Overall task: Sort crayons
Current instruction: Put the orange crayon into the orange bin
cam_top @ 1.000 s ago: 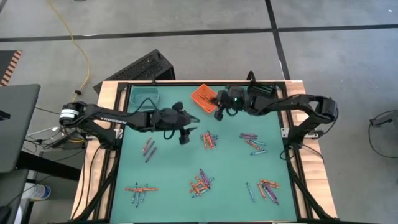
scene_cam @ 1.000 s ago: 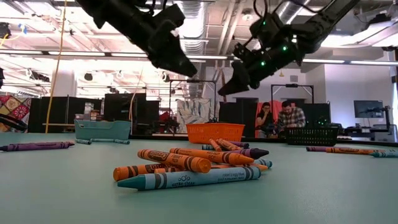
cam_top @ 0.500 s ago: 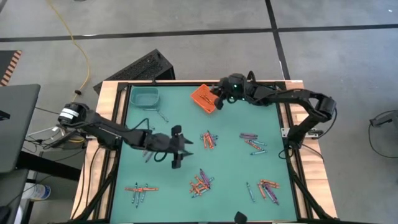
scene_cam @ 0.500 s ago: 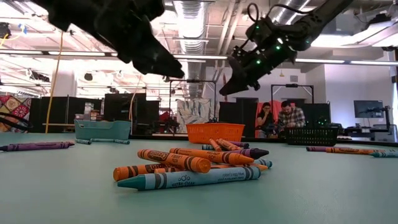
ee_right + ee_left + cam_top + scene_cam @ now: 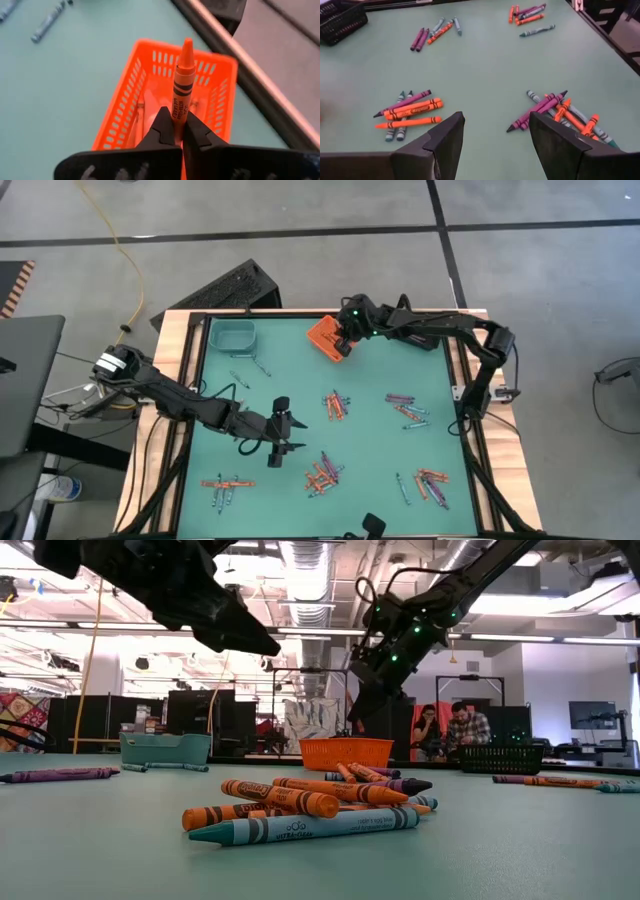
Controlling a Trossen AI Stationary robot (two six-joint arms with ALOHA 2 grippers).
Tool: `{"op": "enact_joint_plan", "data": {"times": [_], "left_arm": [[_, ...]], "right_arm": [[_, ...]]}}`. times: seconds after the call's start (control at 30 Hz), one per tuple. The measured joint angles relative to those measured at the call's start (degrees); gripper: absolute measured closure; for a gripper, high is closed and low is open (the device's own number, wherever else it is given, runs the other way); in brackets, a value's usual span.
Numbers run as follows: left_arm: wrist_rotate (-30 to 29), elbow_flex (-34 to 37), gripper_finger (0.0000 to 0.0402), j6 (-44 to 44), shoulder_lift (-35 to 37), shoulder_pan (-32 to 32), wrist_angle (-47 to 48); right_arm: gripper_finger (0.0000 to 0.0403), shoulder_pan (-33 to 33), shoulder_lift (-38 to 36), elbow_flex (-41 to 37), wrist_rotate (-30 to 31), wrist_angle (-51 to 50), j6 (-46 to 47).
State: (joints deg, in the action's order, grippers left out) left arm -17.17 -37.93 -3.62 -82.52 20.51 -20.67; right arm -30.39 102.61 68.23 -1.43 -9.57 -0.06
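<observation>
1. The tabletop (image 5: 370,450) is green and carries several separate groups of crayons (image 5: 322,472); more groups lie near its right edge and its front left corner.
2. The orange bin (image 5: 325,336) stands at the far edge, with a teal bin (image 5: 234,334) to its left.
3. The right end effector (image 5: 174,131) hangs over the orange bin, closed on an orange crayon (image 5: 182,85) whose tip points forward over the basket.
4. The left end effector (image 5: 496,131) hovers with its fingers wide apart and holding nothing, above the middle of the tabletop, between two crayon groups.
5. To do this step well, the right arm should probably release only when the crayon is fully inside the rim, low enough that it does not bounce out.
6. The left arm should choose one crayon at the edge of a group, so that the neighbours are not disturbed.
</observation>
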Motion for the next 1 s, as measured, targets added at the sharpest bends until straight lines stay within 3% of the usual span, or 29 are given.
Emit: {"op": "enact_joint_plan", "data": {"times": [0.17, 0.63, 1.0], "left_arm": [[-3.1, 0.0, 0.0187, -0.2, 0.0, 1.6, 1.3], [-4.7, 0.0, 0.0187, -1.6, -0.1, 1.8, 2.2], [-4.7, 0.0, 0.0187, -1.8, -0.1, 1.8, 2.3]], "right_arm": [[0.0398, 0.3, 3.0, 2.9, 0.0, -3.8, 0.1], [0.0397, 0.4, 4.5, 5.0, -1.6, -8.5, 0.1], [0.0354, 0.4, 4.5, 5.0, -1.6, -11.0, 0.7]]}}
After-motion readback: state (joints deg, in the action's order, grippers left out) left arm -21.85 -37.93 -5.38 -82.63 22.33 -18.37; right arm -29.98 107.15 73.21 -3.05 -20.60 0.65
